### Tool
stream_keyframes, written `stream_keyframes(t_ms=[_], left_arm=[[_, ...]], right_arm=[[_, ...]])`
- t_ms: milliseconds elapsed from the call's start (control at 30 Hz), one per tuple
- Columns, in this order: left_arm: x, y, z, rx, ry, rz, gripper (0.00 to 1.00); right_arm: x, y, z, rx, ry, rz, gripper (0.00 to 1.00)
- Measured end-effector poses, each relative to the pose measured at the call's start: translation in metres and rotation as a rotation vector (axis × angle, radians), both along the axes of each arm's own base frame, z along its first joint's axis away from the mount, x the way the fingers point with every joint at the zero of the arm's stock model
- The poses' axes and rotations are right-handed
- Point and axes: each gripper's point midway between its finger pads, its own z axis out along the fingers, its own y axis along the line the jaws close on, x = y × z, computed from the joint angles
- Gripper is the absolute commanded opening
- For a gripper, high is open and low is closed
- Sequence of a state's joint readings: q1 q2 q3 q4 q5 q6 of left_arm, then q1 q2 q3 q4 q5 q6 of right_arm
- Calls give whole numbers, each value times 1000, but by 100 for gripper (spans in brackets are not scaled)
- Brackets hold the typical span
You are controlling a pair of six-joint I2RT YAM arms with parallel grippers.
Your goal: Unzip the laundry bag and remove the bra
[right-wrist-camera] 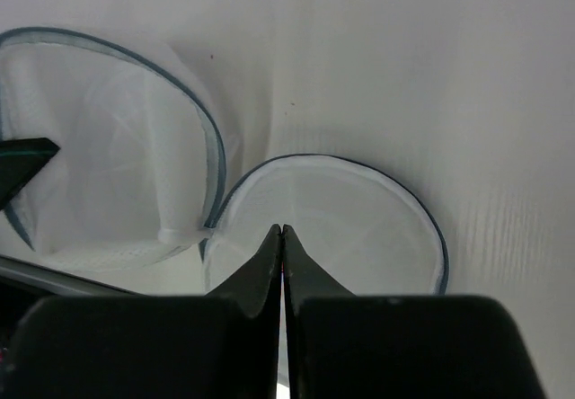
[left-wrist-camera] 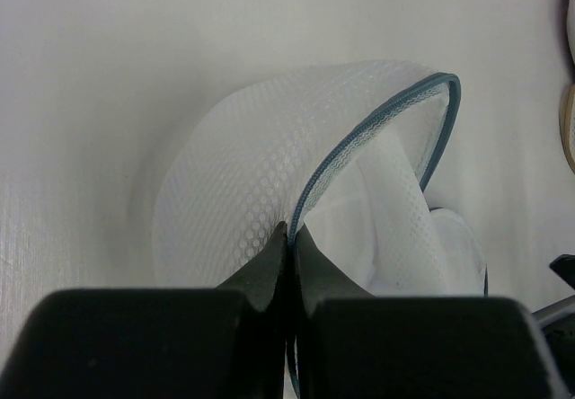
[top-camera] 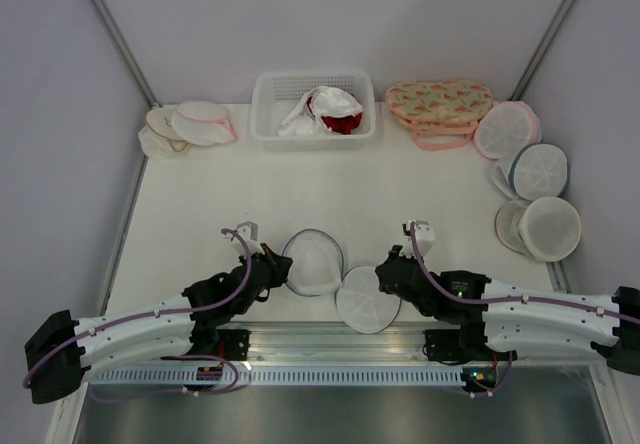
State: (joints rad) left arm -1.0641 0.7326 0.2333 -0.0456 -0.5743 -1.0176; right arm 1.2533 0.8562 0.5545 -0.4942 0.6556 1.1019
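The laundry bag lies unzipped in two round halves near the table's front. The domed half (top-camera: 312, 261) is empty, which also shows in the right wrist view (right-wrist-camera: 117, 165). The flat half (top-camera: 367, 302) lies to its right (right-wrist-camera: 359, 219). My left gripper (top-camera: 272, 264) is shut on the grey-blue zipper rim (left-wrist-camera: 359, 134) of the domed half. My right gripper (top-camera: 384, 276) is shut on nothing, in the air above the flat half (right-wrist-camera: 283, 229).
A white basket (top-camera: 262, 114) at the back holds white and red garments. A flowered pink pouch (top-camera: 440, 99) lies to its right. Several round mesh bags (top-camera: 540, 194) are stacked at the right edge. Pink-rimmed bags (top-camera: 205, 122) lie at the back left.
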Motion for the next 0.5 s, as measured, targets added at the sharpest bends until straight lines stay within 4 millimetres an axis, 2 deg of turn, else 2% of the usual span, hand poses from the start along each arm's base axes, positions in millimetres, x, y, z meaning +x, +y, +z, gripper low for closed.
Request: stream_keyframes(t_ms=[133, 333, 500], left_arm=[[0, 0, 0, 0, 0, 0, 2], [0, 0, 0, 0, 0, 0, 2], [0, 0, -2, 9, 5, 0, 2]], right_arm=[[-8, -1, -29, -44, 66, 6, 1], [-31, -3, -67, -62, 173, 37, 0], [-46, -13, -96, -79, 244, 33, 1]])
